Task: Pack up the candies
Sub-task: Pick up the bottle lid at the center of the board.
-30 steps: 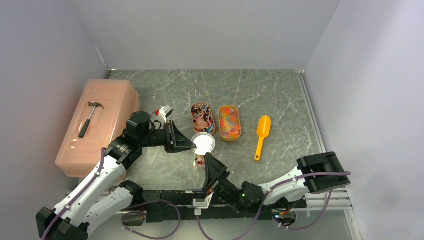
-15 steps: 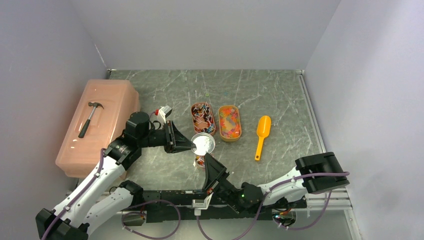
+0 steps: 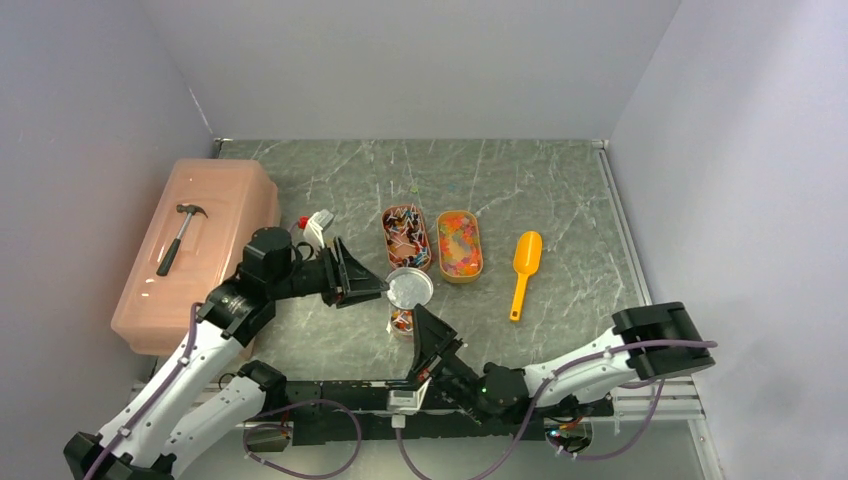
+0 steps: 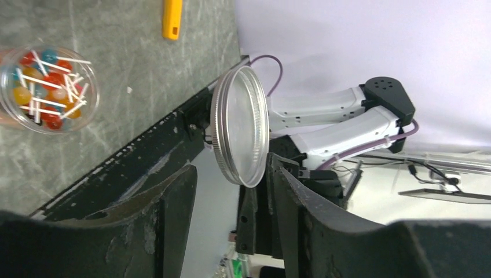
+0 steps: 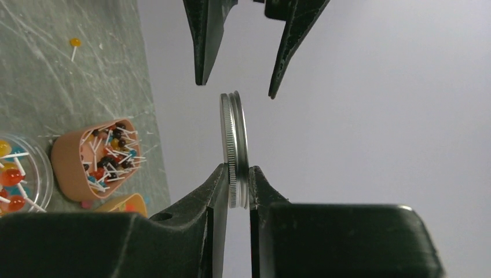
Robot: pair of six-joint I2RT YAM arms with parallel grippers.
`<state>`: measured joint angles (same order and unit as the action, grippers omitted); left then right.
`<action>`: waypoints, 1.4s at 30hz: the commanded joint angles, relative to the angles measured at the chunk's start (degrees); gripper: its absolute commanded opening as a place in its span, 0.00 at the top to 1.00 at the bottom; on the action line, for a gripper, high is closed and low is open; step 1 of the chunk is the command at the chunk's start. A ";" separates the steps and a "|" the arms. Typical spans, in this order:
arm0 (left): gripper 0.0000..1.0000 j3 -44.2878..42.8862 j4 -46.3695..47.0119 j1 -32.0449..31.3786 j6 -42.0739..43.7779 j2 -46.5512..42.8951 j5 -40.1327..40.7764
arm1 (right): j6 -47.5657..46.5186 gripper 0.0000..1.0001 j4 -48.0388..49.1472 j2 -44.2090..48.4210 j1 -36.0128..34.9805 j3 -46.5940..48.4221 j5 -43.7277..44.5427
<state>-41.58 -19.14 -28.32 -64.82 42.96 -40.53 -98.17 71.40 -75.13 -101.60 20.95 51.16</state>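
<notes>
My right gripper [image 5: 237,174] is shut on the rim of a round metal lid [image 5: 234,136], held flat above the table; the top view shows that gripper [image 3: 421,317] under the lid [image 3: 409,288]. My left gripper [image 4: 230,174] is open, its fingertips just short of the lid [image 4: 240,133], and sits left of it in the top view [image 3: 372,289]. A clear jar [image 4: 46,90] below holds candies on white sticks. More candies fill two oval orange trays [image 3: 406,235] [image 3: 459,243]. One loose candy [image 5: 75,42] lies on the table.
A yellow-orange scoop [image 3: 523,270] lies right of the trays. A pink lidded box [image 3: 235,200] with a hammer [image 3: 180,236] on top stands at the left edge. Walls close the table at back and sides.
My left gripper has opened off the lid and drawn back a little to the left. The lid stays in my right gripper and now faces the camera less brightly.
</notes>
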 commanded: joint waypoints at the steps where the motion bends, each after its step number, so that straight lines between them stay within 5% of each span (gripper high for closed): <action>1: 0.43 -7.00 -8.75 0.09 9.26 -1.33 7.34 | 15.42 1.00 -14.01 7.11 0.32 4.10 1.37; 7: 0.43 -12.90 -19.41 0.02 17.73 -2.35 18.10 | 40.35 1.00 -43.26 15.33 4.70 12.04 -2.74; 16: 0.44 -14.20 -24.71 0.10 22.83 -4.92 27.96 | 70.32 1.00 -65.78 20.50 18.64 23.06 -17.66; 28: 0.45 -11.28 -22.94 0.07 23.39 -4.77 28.21 | 93.15 1.00 -78.48 19.42 35.45 31.21 -38.14; 42: 0.46 -7.04 -18.99 0.08 22.79 -3.90 24.65 | 116.32 1.00 -76.45 19.51 55.88 28.98 -70.34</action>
<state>-49.43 -41.58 -28.32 -42.57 38.85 -13.98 8.38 -9.13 -56.05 -50.19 50.19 -5.45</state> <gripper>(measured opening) 0.545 0.187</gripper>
